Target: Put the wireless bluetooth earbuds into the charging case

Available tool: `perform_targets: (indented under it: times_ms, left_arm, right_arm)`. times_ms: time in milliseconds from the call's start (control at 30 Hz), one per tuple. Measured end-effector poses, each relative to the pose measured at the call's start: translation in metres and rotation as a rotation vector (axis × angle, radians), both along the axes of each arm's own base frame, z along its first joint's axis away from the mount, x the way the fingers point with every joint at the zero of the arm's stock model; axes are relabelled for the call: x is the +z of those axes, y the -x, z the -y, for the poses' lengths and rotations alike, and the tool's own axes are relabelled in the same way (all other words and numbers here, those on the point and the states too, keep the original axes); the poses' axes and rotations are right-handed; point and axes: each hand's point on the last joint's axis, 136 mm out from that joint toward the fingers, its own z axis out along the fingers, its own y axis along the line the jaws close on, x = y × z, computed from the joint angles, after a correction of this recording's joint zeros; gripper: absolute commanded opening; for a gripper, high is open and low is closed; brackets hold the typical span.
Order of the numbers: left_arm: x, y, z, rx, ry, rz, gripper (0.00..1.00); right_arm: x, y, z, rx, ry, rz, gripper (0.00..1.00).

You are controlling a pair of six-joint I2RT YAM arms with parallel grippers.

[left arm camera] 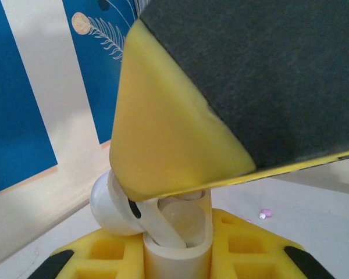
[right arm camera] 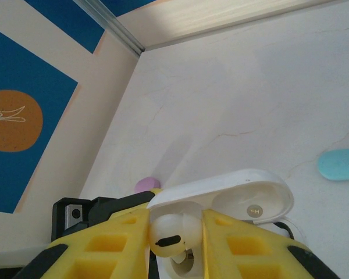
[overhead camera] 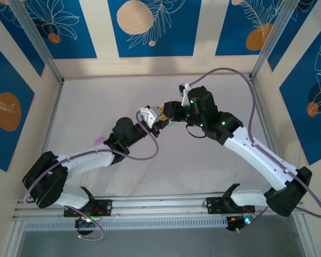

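Your two grippers meet over the middle of the table (overhead camera: 96,107), a little toward its far edge. Your left gripper (left arm camera: 177,258) is closed on the white case (right arm camera: 244,189). Its yellow fingers (left arm camera: 99,253) pinch the body from both sides, and the lid stands open. Your right gripper (right arm camera: 175,247) is closed almost fully on a white earbud (right arm camera: 167,231), which sits gripped between the yellow fingers (right arm camera: 113,244). The earbud's rounded head with the dark slot faces the right wrist camera. It sits right at the mouth of the case, over a socket and just in front of the open lid. You cannot tell whether it is seated or only touching the rim.

From the left wrist, one right finger with its dark pad hangs just above the case.

A light blue case (right arm camera: 340,164) lies flat on the table, well apart from the white one. A pink thing (overhead camera: 100,141) lies beside your left arm, toward the table's left edge; it is too small to tell what it is.
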Motion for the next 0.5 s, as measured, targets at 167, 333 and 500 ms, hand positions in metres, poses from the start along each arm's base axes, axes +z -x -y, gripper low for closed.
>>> perform_targets:
  times_ms: [167,333,500]
  left_arm:
    - [0.0013,-0.0009,-0.0009,0.003,0.025,-0.025,0.23]
    - [0.0054,-0.0023,-0.0025,0.013,0.057,-0.039,0.23]
    - [0.0045,-0.0023,-0.0020,0.013,0.060,-0.045,0.23]
  right_arm:
    - [0.0005,0.0006,-0.0015,0.005,0.011,0.015,0.28]
    - [0.0011,0.0016,-0.0030,0.018,0.029,0.036,0.31]
    - [0.0009,0.0025,-0.0030,0.030,0.045,0.046,0.34]
